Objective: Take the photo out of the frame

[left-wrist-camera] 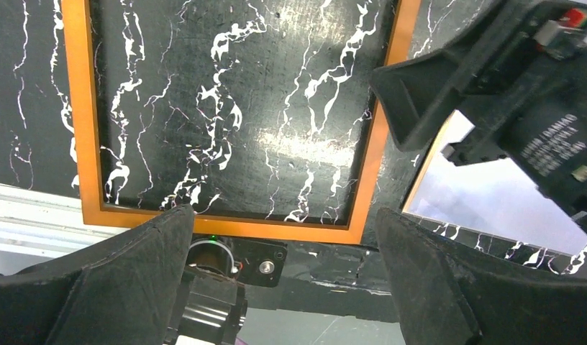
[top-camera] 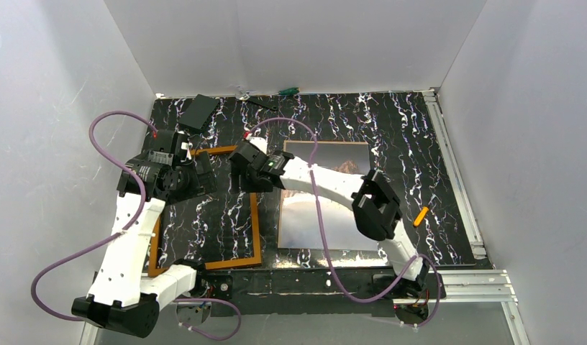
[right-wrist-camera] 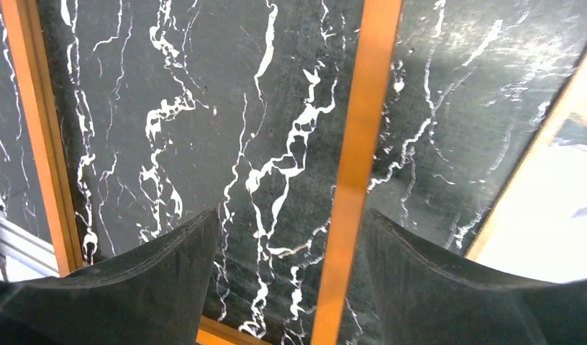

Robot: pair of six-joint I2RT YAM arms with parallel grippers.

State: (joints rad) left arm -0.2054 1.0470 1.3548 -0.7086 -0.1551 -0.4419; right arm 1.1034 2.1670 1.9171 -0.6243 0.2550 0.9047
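Observation:
The frame [top-camera: 204,264] lies flat on the black marbled table at the left, with only table showing inside its thin orange-brown rails. The photo [top-camera: 305,223] lies face up to its right, apart from it. My right gripper [top-camera: 245,172] hovers open over the frame's right rail [right-wrist-camera: 359,144]; the rail runs between its fingers [right-wrist-camera: 168,280] and nothing is held. The photo's edge [right-wrist-camera: 557,223] shows at the right of that view. My left gripper [top-camera: 199,176] is open above the frame's far left part, empty. The left wrist view shows the frame [left-wrist-camera: 78,108] and the photo's corner [left-wrist-camera: 492,201].
A small black box [top-camera: 199,111] lies at the back left. An orange item [top-camera: 420,215] sits right of the photo, and a green-handled item [top-camera: 288,90] lies by the back wall. Aluminium rails [top-camera: 456,172] run along the table's right edge. White walls enclose three sides.

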